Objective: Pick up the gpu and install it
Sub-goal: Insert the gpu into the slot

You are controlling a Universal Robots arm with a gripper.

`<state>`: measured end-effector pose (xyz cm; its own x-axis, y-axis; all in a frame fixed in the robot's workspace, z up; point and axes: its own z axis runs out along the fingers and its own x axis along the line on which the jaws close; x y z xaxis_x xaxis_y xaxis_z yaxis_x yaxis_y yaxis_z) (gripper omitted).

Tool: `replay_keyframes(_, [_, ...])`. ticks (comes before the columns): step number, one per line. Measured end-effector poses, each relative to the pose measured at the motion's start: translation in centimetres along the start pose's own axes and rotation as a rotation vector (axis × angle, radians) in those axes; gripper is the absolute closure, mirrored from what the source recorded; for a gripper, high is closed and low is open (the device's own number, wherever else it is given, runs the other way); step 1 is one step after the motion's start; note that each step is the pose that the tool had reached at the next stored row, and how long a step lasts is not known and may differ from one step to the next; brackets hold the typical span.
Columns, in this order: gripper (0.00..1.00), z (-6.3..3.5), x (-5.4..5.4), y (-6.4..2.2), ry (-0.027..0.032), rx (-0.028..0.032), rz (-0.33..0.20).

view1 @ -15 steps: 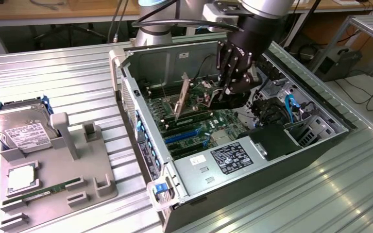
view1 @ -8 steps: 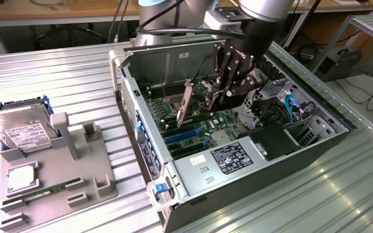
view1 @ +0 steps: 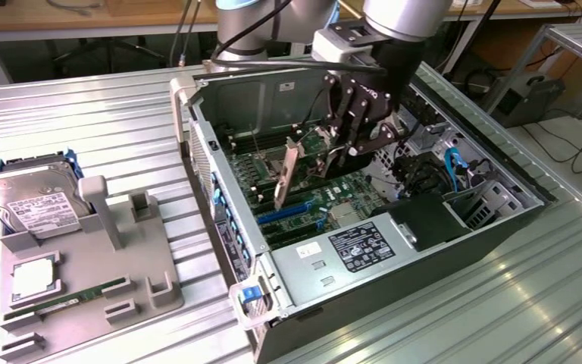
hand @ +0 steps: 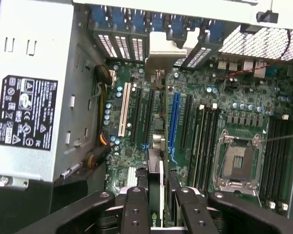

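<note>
Closest to the wrist camera, the gripper [hand: 156, 176] has its black jaws pinching the gpu [hand: 156, 146] from both flat sides. We see the card edge-on, running away from the jaws towards its pale bracket at the rear openings of the case [view1: 240, 98]. It stands over the motherboard [hand: 234, 112] between a black slot and a blue slot [hand: 174, 119], with a white slot [hand: 122, 109] further off. We cannot tell whether its edge is seated in a slot. Beyond the blue slot is the CPU socket [hand: 237, 163].

The power supply [hand: 34, 58] carries a black label [hand: 25, 112] printed with white certification marks. We cannot read any of the words or make out a brand.

In the exterior view the arm reaches down into the open case, which lies on its side on the ribbed metal tabletop [view1: 89, 121]. To the exterior view's left, well apart from the case, a grey holder [view1: 119, 258] carries a hard drive [view1: 28, 201] with a white label, its print too small for us to read. A green RAM stick [view1: 73, 296] lies near the holder's front edge.
</note>
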<state>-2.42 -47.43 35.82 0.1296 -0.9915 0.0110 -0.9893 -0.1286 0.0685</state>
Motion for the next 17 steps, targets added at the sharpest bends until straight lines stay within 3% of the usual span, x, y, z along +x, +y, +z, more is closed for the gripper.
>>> replay_keyframes(3, [0.74,0.39,-0.1,0.52,0.0002,0.0046,0.006])
replay_keyframes(17, [0.74,2.7,-0.6,1.25,-0.0065,0.0042,0.107])
